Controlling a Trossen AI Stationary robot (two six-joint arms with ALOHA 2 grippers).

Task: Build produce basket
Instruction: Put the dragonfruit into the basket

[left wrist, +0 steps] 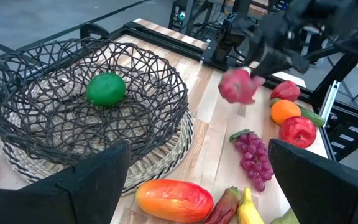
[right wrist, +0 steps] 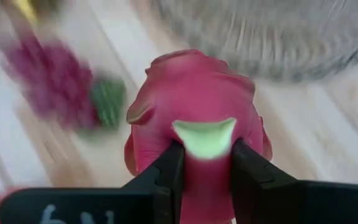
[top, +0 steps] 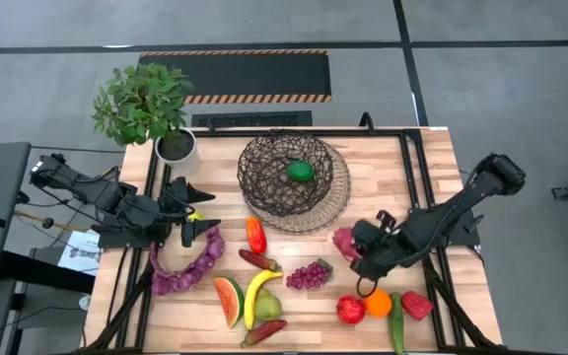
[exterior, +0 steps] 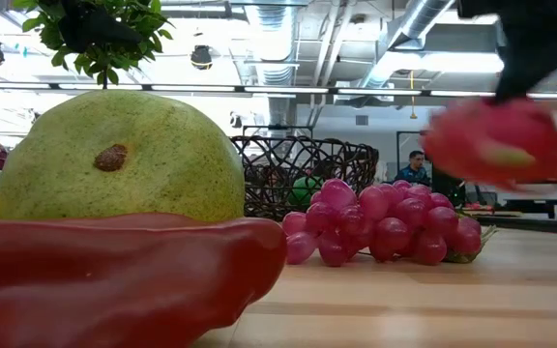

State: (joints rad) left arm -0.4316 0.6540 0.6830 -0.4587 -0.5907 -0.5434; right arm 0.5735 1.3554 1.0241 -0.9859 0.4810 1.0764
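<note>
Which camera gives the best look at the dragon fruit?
The right wrist view: the dragon fruit fills it, pinched in the right end effector. High view shows only an edge; low and left wrist show it blurred.

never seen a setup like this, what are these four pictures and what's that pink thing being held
Two dark robot arms work at a wooden table. One camera looks down from above, one sits at table level, and one rides on each wrist. The right gripper is shut on a pink dragon fruit, lifted off the table. The left gripper waits open near the potted plant. The wire basket holds one green fruit. Grapes, a banana, a watermelon slice and peppers lie loose.
</note>
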